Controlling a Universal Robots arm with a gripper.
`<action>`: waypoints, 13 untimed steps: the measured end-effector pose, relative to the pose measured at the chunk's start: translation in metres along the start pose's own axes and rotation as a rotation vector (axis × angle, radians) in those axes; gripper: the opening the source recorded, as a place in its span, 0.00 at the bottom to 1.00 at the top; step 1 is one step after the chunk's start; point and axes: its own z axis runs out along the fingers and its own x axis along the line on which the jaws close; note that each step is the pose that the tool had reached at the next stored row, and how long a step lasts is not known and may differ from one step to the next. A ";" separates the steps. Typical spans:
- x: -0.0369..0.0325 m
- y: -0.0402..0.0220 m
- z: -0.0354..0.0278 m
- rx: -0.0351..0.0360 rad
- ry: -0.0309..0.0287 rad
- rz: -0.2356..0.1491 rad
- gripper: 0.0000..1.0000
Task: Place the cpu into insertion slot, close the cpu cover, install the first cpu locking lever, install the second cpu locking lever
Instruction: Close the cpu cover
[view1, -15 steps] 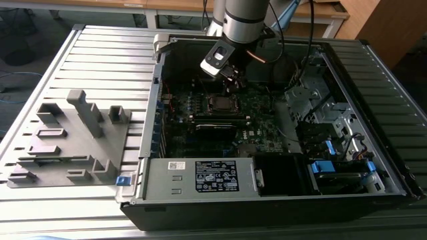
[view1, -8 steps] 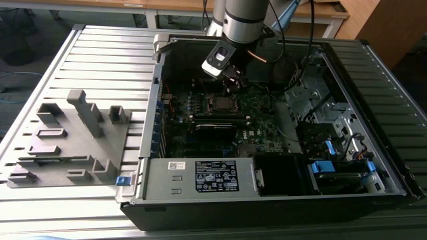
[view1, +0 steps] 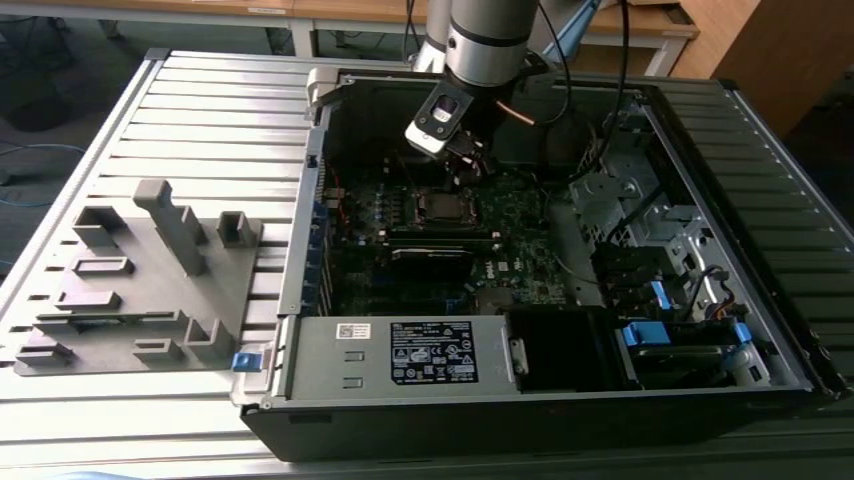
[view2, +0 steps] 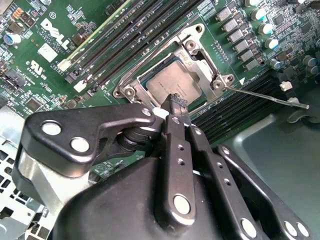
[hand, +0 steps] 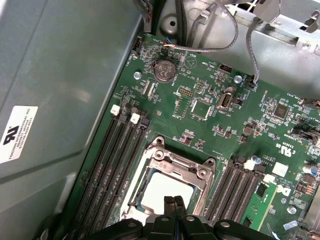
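Cpu (view2: 170, 82): seated in insertion slot (view1: 419, 206) — first step looks done
Cpu cover (view2: 200, 56): seemingly down around the cpu, not certain
Locking lever (view2: 265, 95): thin rod juts free, unlatched
Gripper (view2: 176, 103): tips pressed together, empty, at cpu's edge

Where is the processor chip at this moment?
In both wrist views the chip lies in its socket on the green board, between two banks of long black memory slots, with the claw close above it.
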 end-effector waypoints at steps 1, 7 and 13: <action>0.0000 0.0000 0.0000 0.0000 0.0000 0.000 0.11; 0.0000 0.0000 0.0000 0.0002 0.0003 -0.018 0.11; 0.0000 0.0000 0.0000 0.0007 0.0003 -0.044 0.11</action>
